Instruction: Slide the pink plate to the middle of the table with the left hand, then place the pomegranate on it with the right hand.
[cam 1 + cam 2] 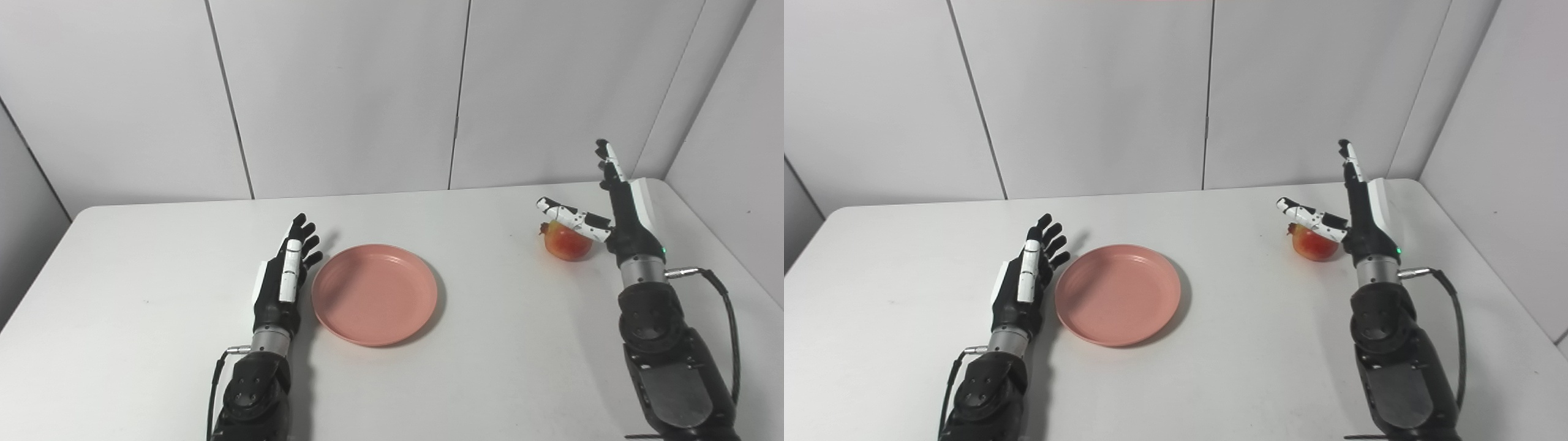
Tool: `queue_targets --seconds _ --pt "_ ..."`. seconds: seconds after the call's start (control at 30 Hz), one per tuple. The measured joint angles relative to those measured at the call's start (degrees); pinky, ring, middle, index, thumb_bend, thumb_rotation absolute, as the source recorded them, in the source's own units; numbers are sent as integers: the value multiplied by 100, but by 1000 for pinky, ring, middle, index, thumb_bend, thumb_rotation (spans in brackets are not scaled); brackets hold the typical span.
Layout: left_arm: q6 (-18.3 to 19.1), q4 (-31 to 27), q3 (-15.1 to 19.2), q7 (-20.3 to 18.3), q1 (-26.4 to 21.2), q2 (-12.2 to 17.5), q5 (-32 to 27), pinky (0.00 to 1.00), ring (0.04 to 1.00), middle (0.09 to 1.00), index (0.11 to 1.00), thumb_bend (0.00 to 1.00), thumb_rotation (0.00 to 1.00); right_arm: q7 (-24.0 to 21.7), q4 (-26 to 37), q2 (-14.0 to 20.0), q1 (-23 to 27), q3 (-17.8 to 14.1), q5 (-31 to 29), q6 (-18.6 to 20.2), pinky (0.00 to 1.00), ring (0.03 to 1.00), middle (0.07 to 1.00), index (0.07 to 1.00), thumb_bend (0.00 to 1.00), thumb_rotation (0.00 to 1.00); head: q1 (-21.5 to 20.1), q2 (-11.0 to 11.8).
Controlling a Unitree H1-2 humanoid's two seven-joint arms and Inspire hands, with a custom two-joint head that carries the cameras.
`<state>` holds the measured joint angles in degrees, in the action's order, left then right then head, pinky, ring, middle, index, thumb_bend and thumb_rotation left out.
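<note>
Two hands are over the white surface point(122, 306). The pink plate point(374, 293) lies near its middle, empty. The left hand point(286, 275) is just beside the plate's left rim, fingers straight and slightly spread, holding nothing. The pomegranate point(1314, 242) sits well right of the plate. The right hand point(1356, 208) is beside it, fingers apart, thumb above the fruit. Whether the thumb touches the fruit, neither view shows.

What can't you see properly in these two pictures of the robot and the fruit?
- Pomegranate: its top and right side are hidden behind the right hand's thumb and palm in both eye views, so touching or not is unclear.
- Both arms: cut off by the bottom edge.
- Table: its near part is cut off.
</note>
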<state>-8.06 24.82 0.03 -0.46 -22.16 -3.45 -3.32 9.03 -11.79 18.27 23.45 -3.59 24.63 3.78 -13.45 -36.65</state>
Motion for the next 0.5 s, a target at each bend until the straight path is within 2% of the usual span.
queue_targets --seconds 0.3,0.5 --pt "-1 -21 25 -167 10 31 -202 891 940 960 946 607 1000 -4 -281 29 84 84 24 110 777 901 947 966 913 396 -44 -44" --pt "-2 -36 17 -167 18 32 -191 893 941 960 947 604 1000 -15 -412 29 105 111 10 362 765 891 940 963 921 329 -62 -70"
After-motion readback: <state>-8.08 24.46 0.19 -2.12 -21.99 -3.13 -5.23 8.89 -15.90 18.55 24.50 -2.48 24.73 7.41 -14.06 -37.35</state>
